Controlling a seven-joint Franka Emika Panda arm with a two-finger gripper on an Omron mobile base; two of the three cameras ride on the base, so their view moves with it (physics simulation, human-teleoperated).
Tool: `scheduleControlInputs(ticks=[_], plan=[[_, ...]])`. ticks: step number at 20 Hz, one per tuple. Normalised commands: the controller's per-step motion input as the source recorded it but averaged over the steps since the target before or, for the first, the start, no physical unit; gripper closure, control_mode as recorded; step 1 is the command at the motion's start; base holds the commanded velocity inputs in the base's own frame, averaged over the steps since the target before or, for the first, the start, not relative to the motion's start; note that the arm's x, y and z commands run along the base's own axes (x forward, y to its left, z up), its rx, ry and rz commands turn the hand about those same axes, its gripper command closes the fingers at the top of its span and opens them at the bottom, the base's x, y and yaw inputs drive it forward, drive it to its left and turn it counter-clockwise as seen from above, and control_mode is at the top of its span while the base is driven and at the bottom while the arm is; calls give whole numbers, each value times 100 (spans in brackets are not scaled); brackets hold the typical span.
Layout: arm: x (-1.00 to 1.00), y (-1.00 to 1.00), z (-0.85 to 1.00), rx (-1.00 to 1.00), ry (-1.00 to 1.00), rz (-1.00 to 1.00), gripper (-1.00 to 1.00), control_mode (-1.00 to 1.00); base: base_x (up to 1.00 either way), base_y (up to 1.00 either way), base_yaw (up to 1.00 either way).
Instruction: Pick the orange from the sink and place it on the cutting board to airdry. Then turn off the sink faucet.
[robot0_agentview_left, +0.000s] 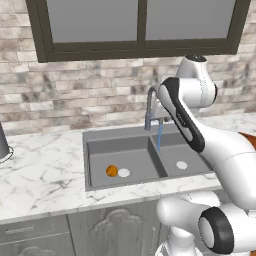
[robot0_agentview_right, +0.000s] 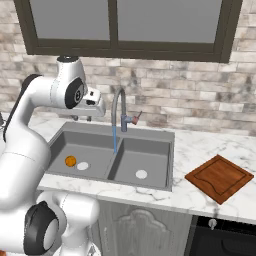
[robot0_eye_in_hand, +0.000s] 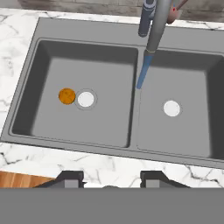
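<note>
A: Counter (robot0_agentview_right: 210, 200) status?
B: White marble, runs along the brick wall. Sink (robot0_eye_in_hand: 131, 144) is set into it, two basins, divider between, a pale drain in each.

A: Board?
B: Board (robot0_agentview_right: 219, 178) lies flat on the counter near its front edge, to the right of the sink, well apart from it. Nothing on it.

A: Faucet?
B: Faucet (robot0_agentview_right: 118, 107) stands at the sink's back rim, behind the divider. A blue stream (robot0_eye_in_hand: 143, 72) falls from the spout and lands at the divider. Water's on. Small lever at its base, on the right in the right base view.

A: Orange?
B: Orange (robot0_eye_in_hand: 67, 96) is on the floor of the left basin, just left of that basin's drain (robot0_eye_in_hand: 85, 99), about touching its ring. It also shows in the left base view (robot0_agentview_left: 112, 171).

A: Gripper?
B: Gripper (robot0_eye_in_hand: 111, 178) hangs high over the sink's front rim, looking down into it. Fingers (robot0_eye_in_hand: 72, 178) are spread wide, with nothing between them. Well clear of the orange.
</note>
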Motion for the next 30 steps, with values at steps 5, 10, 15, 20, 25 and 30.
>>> scheduleControlInputs(ticks=[5, 10, 15, 20, 25, 30], plan=[[-6, 9, 0, 0, 0, 0, -100, -100, 0, 0, 0], [-9, 17, -11, 1, 1, 0, -100, -100, 0, 0, 0], [-6, 27, -10, 1, 0, 0, -100, -100, 0, 0, 0], [0, 35, -17, 0, 0, 1, -100, -100, 0, 0, 0], [4, 39, -23, 0, 0, 1, -100, -100, 0, 0, 0], [7, 35, -23, 0, 0, 5, -100, -100, 0, 0, 0]])
